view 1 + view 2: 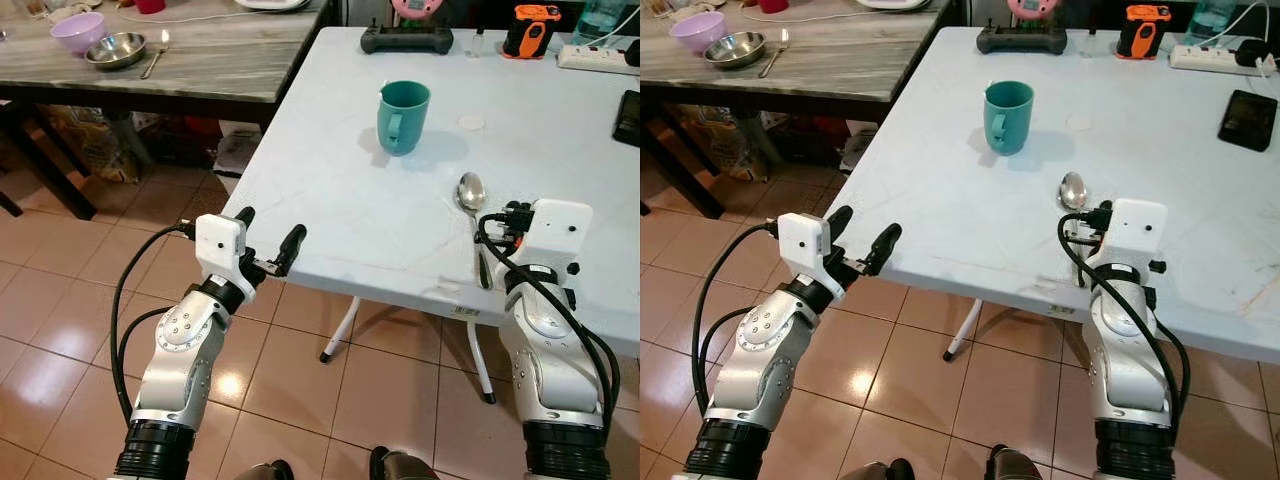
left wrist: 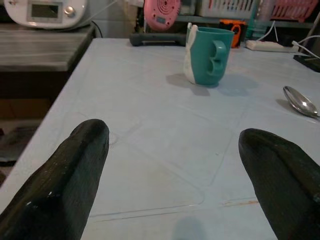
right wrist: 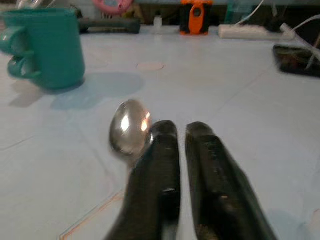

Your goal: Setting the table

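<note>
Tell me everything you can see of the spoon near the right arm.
The spoon is shiny silver metal, lying flat on the pale table with its oval bowl facing up and pointing toward the teal mug, from which it lies apart. Its handle runs back toward the table's near edge, partly hidden under the right wrist. The right tool sits low over the handle, fingers nearly together beside the bowl; they do not pinch the handle.

A pale tabletop (image 1: 330,200) stands on a brown tiled floor (image 1: 60,330); at 11 o'clock is a dark wooden table (image 1: 210,60).
</note>
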`<state>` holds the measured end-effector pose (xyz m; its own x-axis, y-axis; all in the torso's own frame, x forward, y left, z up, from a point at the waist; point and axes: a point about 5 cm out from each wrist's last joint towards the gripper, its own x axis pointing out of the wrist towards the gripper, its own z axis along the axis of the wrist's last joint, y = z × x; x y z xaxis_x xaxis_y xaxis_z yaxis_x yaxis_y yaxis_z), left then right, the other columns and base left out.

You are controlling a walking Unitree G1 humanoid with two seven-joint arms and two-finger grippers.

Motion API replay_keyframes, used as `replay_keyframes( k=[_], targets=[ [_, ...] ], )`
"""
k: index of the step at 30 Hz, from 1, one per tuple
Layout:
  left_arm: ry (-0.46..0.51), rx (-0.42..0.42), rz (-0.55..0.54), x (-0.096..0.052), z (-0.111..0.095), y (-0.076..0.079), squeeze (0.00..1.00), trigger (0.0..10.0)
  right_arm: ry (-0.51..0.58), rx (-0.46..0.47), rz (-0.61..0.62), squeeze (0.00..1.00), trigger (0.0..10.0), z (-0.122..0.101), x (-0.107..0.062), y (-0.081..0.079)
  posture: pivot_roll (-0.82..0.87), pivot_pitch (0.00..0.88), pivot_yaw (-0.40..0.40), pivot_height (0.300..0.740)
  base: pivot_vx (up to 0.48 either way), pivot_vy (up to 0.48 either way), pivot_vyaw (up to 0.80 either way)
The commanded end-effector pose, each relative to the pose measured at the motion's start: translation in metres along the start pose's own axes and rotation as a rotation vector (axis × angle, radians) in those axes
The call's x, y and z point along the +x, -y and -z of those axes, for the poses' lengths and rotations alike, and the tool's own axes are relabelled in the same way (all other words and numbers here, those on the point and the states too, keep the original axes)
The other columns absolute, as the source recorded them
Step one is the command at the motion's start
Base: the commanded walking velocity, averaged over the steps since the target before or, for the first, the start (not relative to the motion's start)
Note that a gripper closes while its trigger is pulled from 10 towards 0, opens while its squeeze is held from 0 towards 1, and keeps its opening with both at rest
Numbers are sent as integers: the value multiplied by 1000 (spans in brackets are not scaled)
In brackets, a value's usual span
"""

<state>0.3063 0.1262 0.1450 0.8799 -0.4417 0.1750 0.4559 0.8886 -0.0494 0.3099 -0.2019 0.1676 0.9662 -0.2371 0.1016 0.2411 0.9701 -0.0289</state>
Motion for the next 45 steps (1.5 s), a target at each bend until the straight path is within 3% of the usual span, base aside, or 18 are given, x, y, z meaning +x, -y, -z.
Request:
replay_keyframes(
  k=[1,5,8,19,30,43,44,45],
  targets=[
    [-14,8,-18,-4,3,-5,0,10000,-26,9,-15,1000,10000,4,-2,-2,-201,152,96,740,0,0,0],
    [-27,11,38,-8,4,-1,0,10000,-44,8,-39,1000,10000,4,1,-5,-199,155,93,740,0,0,0],
    [-40,12,164,-16,5,7,0,10000,-77,-24,-55,1000,10000,5,6,-4,-198,158,89,740,0,0,0],
    [-103,37,351,-33,11,21,0,10000,-171,-65,-81,1000,10000,8,16,4,-201,176,91,740,0,0,0],
    [-98,33,383,-33,9,25,0,10000,-230,-74,-104,1000,10000,12,25,4,-200,177,89,740,0,0,0],
    [-93,26,387,-33,9,30,0,10000,-258,-87,-186,1000,10000,14,38,-8,-198,176,82,740,0,0,0],
    [-93,25,387,-33,10,31,0,10000,-263,-88,-196,875,10000,15,38,-10,-198,176,82,740,0,0,0],
    [-93,24,389,-33,10,31,0,10000,-269,-93,-211,0,10000,16,39,-13,-196,177,81,740,0,0,0]
  ],
)
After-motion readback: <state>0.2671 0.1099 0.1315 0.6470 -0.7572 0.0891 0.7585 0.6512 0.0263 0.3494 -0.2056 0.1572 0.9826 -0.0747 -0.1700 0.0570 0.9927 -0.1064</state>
